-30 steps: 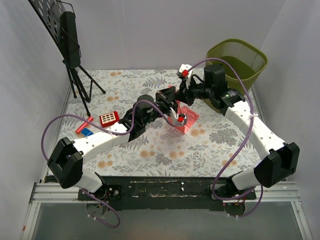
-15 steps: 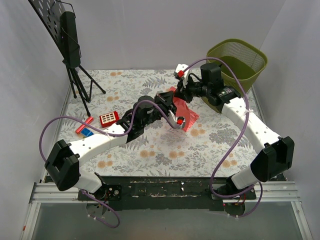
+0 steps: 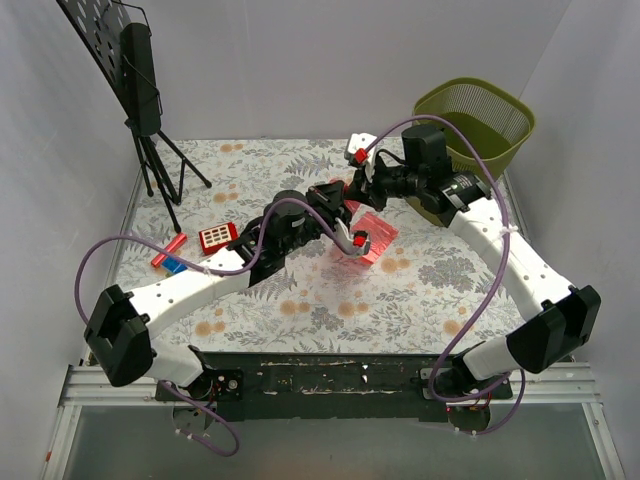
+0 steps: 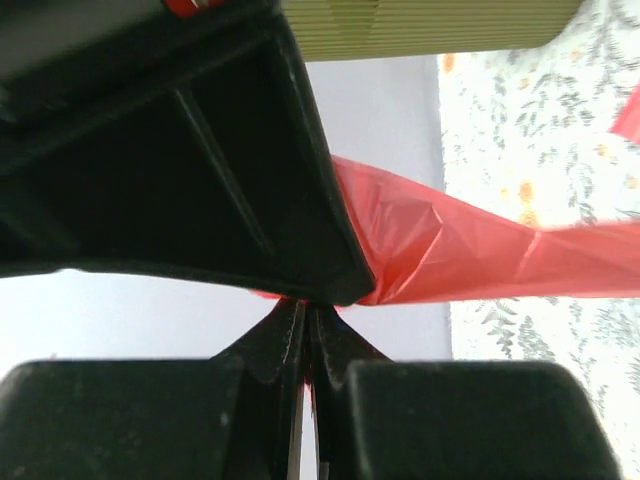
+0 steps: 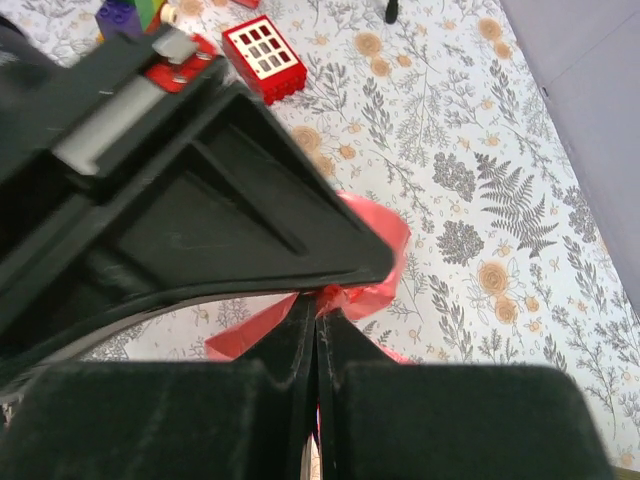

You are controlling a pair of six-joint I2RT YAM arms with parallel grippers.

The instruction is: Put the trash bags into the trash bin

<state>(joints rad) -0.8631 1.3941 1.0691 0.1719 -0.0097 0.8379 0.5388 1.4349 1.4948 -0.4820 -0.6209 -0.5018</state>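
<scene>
The red trash bag [image 3: 368, 236] is a crinkled translucent sheet near the middle of the flowered table, partly lifted. My left gripper [image 3: 338, 205] and right gripper [image 3: 358, 188] meet tip to tip above its far-left edge. In the left wrist view my left gripper [image 4: 303, 305] is shut on a pinch of red film, and the bag [image 4: 450, 250] stretches away to the right. In the right wrist view my right gripper [image 5: 318, 300] is shut on a bunched red fold [image 5: 385, 240]. The olive-green mesh trash bin [image 3: 475, 115] stands at the back right, behind the right arm.
A black music stand [image 3: 140, 90] stands at the back left. A red flat toy with white buttons [image 3: 217, 237] lies left of centre, with a red stick and a blue block [image 3: 168, 255] beside it. White walls close in three sides.
Both grippers stay shut on the bag. Both grippers have barely moved, and the bag has stayed near the table's middle.
</scene>
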